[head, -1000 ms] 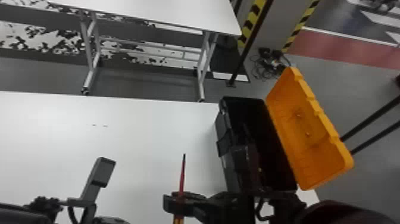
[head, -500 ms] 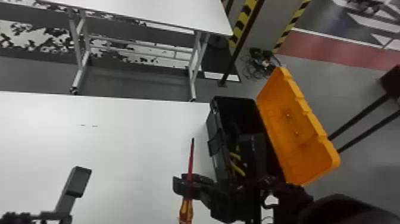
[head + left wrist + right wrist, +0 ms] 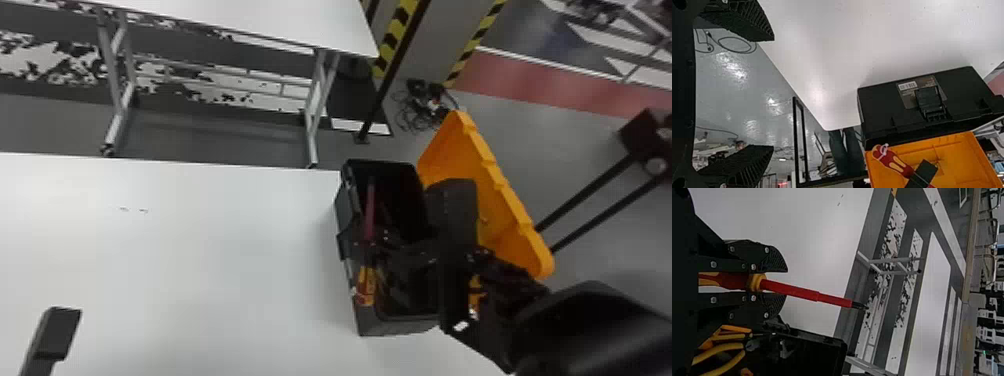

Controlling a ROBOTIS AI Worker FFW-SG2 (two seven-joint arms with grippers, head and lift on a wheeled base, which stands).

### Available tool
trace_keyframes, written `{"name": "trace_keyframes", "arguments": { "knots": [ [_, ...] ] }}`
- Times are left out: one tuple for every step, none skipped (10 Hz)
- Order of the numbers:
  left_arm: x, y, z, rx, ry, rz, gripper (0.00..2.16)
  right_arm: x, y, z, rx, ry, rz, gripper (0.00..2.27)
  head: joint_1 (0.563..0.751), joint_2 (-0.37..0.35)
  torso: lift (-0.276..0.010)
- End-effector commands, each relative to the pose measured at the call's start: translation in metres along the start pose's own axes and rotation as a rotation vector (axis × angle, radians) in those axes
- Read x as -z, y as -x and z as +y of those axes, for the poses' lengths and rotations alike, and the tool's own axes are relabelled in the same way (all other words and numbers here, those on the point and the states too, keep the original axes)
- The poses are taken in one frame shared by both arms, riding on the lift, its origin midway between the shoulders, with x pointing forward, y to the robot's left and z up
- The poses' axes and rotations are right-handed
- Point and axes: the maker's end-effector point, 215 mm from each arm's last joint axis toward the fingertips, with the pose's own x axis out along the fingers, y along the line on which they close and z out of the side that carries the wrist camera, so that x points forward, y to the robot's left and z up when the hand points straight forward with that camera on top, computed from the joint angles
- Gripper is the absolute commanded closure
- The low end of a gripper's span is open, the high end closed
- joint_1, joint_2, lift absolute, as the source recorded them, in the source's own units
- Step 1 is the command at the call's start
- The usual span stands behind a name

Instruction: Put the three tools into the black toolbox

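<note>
Near left, left gripper: hanging out over the near left of the desk, fingers spread wide, nothing between them.
Near right, right gripper: over the toolbox, with its fingers pinched on the screwdriver, right around the yellow collar of the handle.
Screwdriver: red shaft, red and yellow handle, up above the left part of the box, tip pointing toward the far side, handle toward the near side.
Yellow-handled pliers: down inside the box. There's another orange-yellow handle right beside them, can't really tell what tool it belongs to.
Black toolbox: on the right part of the desk, long side running near to far.
Orange lid: flipped back on the box's right side, partly behind the right arm.
Desk marks: two tiny dark ones, far left part of the white top.
Way at the back: a second white table, with tangled cables on the floor to its right.
</note>
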Motion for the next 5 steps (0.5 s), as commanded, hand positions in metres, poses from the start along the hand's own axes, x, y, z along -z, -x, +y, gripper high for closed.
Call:
{"name": "trace_keyframes", "arguments": {
  "knots": [
    [0.006,0.007,0.01,-0.021,0.021,-0.006,0.03,-0.011,-0.008,-0.037,0.059,0.059,-0.01,2.25,0.695,-0.35,-0.051],
    [0.01,0.011,0.014,-0.028,0.035,-0.009,0.03,-0.013,-0.016,-0.064,0.109,0.111,-0.005,2.25,0.695,-0.35,-0.051],
    [0.009,0.015,0.016,-0.031,0.038,-0.016,0.03,-0.012,-0.02,-0.085,0.149,0.147,-0.012,2.25,0.695,-0.35,-0.051],
    [0.009,0.019,0.017,-0.031,0.045,-0.025,0.03,-0.013,-0.025,-0.104,0.185,0.188,-0.035,2.25,0.695,-0.35,-0.051],
    [0.007,0.024,0.016,-0.03,0.048,-0.035,0.03,0.001,-0.028,-0.118,0.201,0.216,-0.018,2.25,0.695,-0.35,-0.051]
  ]
}}
